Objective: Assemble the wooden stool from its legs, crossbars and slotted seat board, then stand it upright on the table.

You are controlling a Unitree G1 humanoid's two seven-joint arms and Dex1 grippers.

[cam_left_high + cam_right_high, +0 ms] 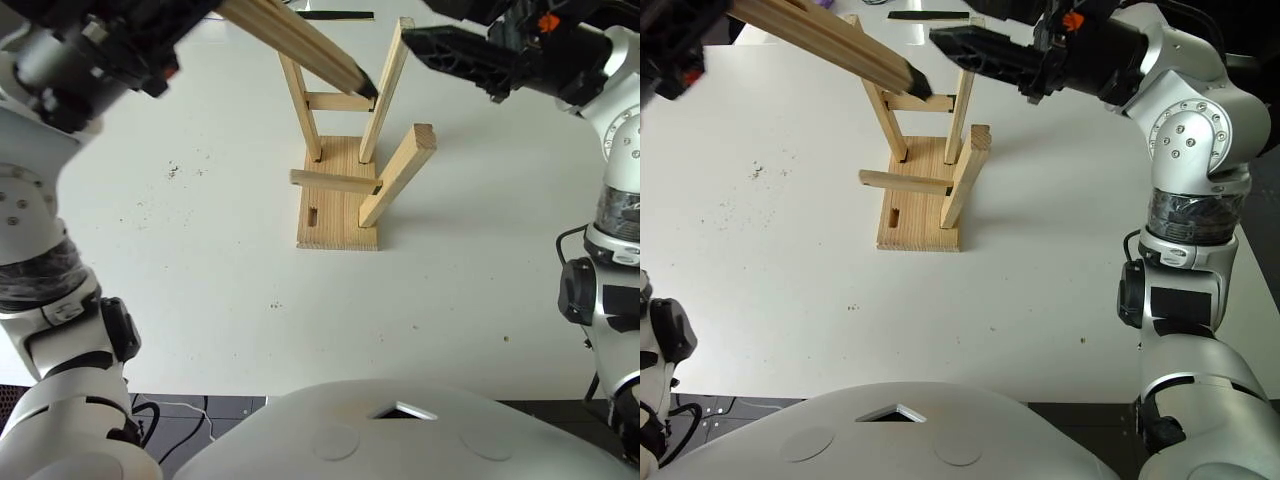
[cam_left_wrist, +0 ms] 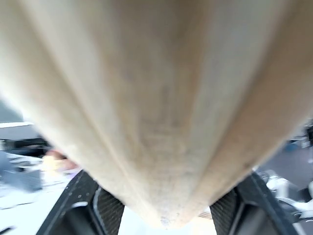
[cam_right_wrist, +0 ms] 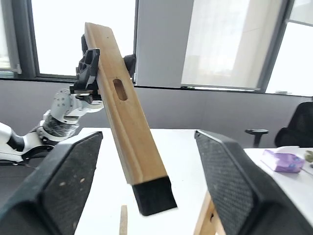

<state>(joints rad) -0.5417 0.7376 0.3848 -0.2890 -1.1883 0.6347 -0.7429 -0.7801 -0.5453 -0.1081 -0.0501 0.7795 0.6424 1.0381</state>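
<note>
White counter [image 1: 200, 300] fills the space between the two arms, and big windows [image 3: 73, 36] show behind it. The seat board [image 1: 335, 215] lies flat in the middle of the counter. Two far legs [image 1: 300, 105] stand up from its far end, with a crossbar [image 1: 335, 101] joining them. A near leg [image 1: 400, 172] stands tilted at the near right corner, and a second crossbar [image 1: 330, 181] sticks out from it to the left. One slot [image 1: 313, 214] in the board has nothing in it.

The left arm is lifted high over the far left side. The left tool [image 3: 92, 68] is clamped on a loose leg [image 1: 300, 45] that slopes down to the right. That leg's black tip [image 1: 368, 85] is in the air well above the stool, in front of the right tool's open fingers.

The right arm is bent and reaches in from the right. The right tool [image 1: 985, 50] points left with its fingers [image 3: 63, 186] spread wide and holds nothing, its tip high above the top of the far right leg
</note>
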